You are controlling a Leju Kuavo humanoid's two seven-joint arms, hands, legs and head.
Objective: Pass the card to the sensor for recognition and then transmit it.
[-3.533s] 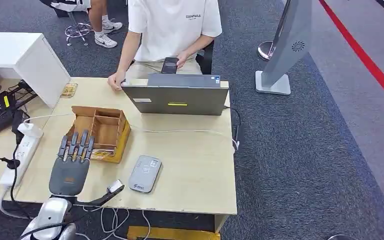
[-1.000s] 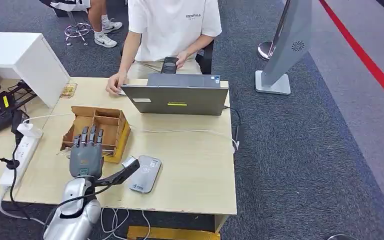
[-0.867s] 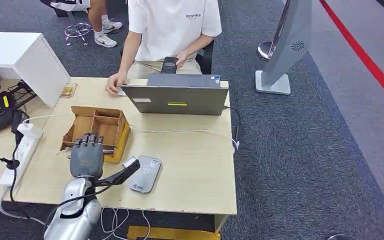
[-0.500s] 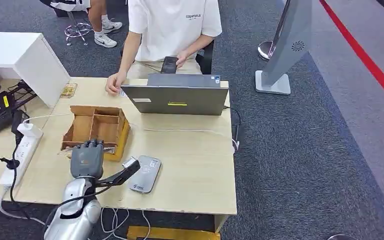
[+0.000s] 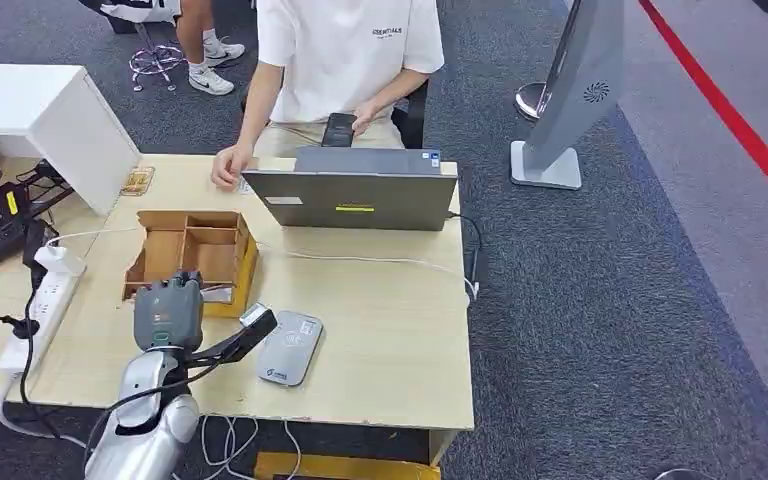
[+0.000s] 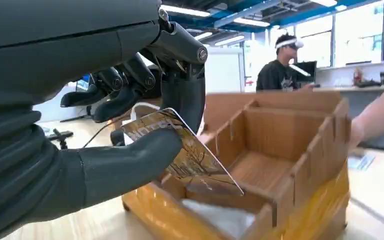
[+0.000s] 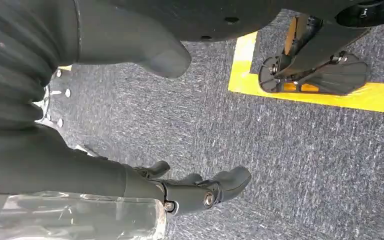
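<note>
Because the card [image 6: 187, 155] has to reach the sensor [image 5: 289, 347] flat, I pinch it between thumb and fingers of my left hand [image 5: 168, 312], at the near edge of the cardboard box [image 5: 192, 256], whose open compartments let me take cards out. Just beside the box lies the sensor, near enough for an easy pass. My right hand [image 7: 180, 192] hangs over the carpet, fingers loose, holding nothing.

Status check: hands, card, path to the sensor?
Left hand pinches the card over the cardboard box. Right hand hangs empty above carpet. Sensor sits beside the box, nothing between.
</note>
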